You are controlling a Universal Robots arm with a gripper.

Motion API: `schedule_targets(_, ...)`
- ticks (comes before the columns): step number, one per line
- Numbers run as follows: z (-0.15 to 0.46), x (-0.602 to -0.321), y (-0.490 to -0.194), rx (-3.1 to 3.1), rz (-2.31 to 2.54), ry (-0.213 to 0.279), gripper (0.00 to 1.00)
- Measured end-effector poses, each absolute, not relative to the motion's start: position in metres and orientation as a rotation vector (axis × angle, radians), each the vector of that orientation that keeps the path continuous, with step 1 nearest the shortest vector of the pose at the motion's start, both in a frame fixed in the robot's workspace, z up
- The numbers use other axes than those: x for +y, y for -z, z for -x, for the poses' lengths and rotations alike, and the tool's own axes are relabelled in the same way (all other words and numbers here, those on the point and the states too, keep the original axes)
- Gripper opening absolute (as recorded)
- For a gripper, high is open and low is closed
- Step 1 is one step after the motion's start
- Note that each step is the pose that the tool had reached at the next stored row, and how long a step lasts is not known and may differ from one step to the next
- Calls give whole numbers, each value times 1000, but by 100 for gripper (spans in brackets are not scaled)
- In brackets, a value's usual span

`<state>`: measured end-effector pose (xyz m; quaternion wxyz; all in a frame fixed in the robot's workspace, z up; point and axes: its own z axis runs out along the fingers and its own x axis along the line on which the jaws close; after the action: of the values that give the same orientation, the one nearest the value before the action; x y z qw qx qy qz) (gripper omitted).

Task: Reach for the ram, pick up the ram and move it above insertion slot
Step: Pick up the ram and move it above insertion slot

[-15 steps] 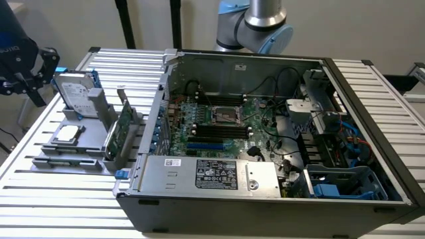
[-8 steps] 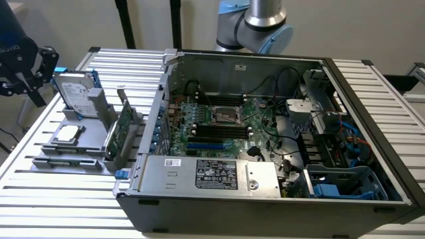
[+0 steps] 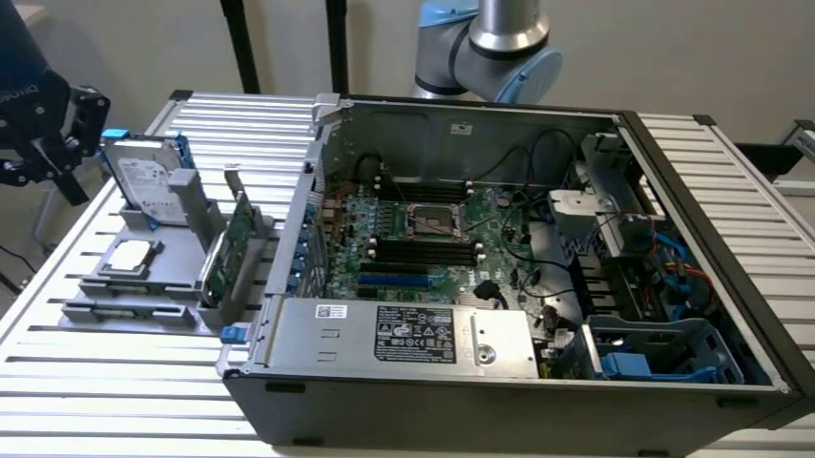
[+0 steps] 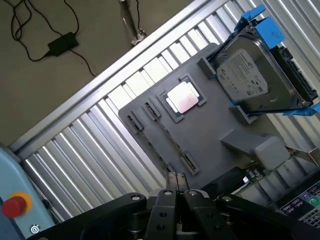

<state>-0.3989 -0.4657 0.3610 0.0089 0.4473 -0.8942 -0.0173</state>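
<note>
While the pincer is held at the exterior view's left edge, above the slatted table, its fingers are closed against each other, tip to tip, and no object is gripped.

The ram is stored on edge in the gray fixture, on the side of the fixture nearest the exterior camera. It is seen as a thin stick low in a long slotted holder, apart from the taller green expansion card.

The ram is well apart from the pincer. It is located toward the exterior view's right of the pincer and nearer the camera. Between the two, the hard drive with blue rails is stood upright in the fixture, and the processor is laid flat in its recess.

In the wrist view, the closed fingers are seen over the fixture plate, with the processor and the hard drive beyond them.

The black memory slots are found on the motherboard inside the case, farther toward the exterior view's right. Both the ram and the pincer are positioned outside the case wall.
</note>
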Motion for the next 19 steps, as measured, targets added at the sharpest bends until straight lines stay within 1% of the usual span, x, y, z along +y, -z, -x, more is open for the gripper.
schedule_targets(19, 399, -466, -361, -2508, -1855, 46, 11)
